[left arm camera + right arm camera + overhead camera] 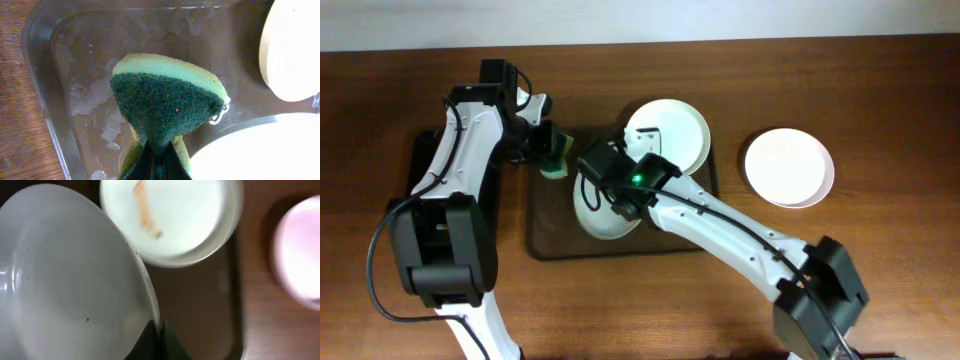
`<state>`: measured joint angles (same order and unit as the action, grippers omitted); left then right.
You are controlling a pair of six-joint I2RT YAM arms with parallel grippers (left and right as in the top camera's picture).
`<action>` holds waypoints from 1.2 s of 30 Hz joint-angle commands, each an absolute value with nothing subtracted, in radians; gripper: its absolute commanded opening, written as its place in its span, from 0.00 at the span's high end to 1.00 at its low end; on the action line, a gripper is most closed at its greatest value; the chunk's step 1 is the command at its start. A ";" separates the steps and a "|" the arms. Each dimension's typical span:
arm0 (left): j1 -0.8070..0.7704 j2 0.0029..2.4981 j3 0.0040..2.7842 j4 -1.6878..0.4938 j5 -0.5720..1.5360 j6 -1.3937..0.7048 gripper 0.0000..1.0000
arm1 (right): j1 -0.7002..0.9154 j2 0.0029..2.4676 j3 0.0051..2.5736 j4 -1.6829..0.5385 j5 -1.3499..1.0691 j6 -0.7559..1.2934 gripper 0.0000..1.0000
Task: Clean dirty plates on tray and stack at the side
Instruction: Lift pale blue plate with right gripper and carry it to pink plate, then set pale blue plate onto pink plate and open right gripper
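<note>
The dark-brown tray lies mid-table. My left gripper is shut on a green-and-yellow sponge over the tray's back left corner; in the left wrist view the sponge hangs above the wet tray floor. My right gripper is shut on the rim of a white plate and holds it tilted over the tray; the right wrist view shows this plate pinched between the jaws. A pale mint plate with an orange smear lies at the tray's back right. A white plate sits on the table to the right.
A narrow black tray lies under my left arm at the far left. The held plate and the mint plate are just right of the sponge. The wooden table's far edge runs along the top.
</note>
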<state>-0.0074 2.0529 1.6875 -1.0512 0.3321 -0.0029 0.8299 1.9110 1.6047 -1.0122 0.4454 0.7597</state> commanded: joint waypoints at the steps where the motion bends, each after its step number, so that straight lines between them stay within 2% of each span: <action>1: -0.010 2.049 1.682 -1.050 0.332 0.012 0.99 | 0.817 1.998 1.620 -0.994 0.260 0.757 0.96; 5: -0.010 2.049 1.682 -1.050 0.332 0.013 0.99 | 0.813 1.998 1.620 -0.966 0.208 0.653 0.96; 8: -0.010 2.049 1.682 -1.050 0.332 0.013 0.99 | 0.728 1.840 1.622 -1.071 0.268 0.653 0.96; 11: -0.010 2.049 1.682 -1.050 0.332 0.013 0.99 | 0.561 1.627 1.622 -1.172 0.381 0.632 0.96; 14: -0.010 2.049 1.682 -1.049 0.332 0.013 0.99 | 0.202 1.477 1.621 -1.285 0.495 0.636 0.96; 16: -0.010 2.049 1.682 -1.049 0.332 0.013 0.99 | -0.003 1.508 1.577 -1.256 0.494 0.636 0.96; 19: -0.010 2.049 1.682 -1.049 0.332 0.013 0.99 | -0.162 1.589 1.446 -1.120 0.442 0.628 0.96; 23: -0.010 2.049 1.682 -1.049 0.332 0.013 0.99 | -0.184 1.718 1.337 -0.925 0.366 0.606 0.96; 27: -0.010 2.049 1.682 -1.049 0.332 0.013 0.99 | -0.183 1.850 1.331 -0.902 0.253 0.603 0.96; 28: -0.010 2.049 1.682 -1.049 0.332 0.013 0.99 | -0.183 1.867 1.331 -0.904 0.214 0.575 0.93; 29: -0.010 2.049 1.682 -1.049 0.332 0.013 0.99 | -0.183 1.870 1.331 -0.907 0.195 0.574 0.84; 30: -0.010 2.049 1.682 -1.049 0.332 0.013 0.99 | -0.183 1.869 1.332 -0.910 0.170 0.544 0.64; 32: -0.010 2.049 1.682 -1.049 0.332 0.013 0.99 | -0.183 1.863 1.360 -0.939 0.097 0.459 0.45; 36: -0.010 2.049 1.682 -1.046 0.332 0.012 0.99 | -0.147 1.814 1.659 -1.112 -0.207 0.370 0.43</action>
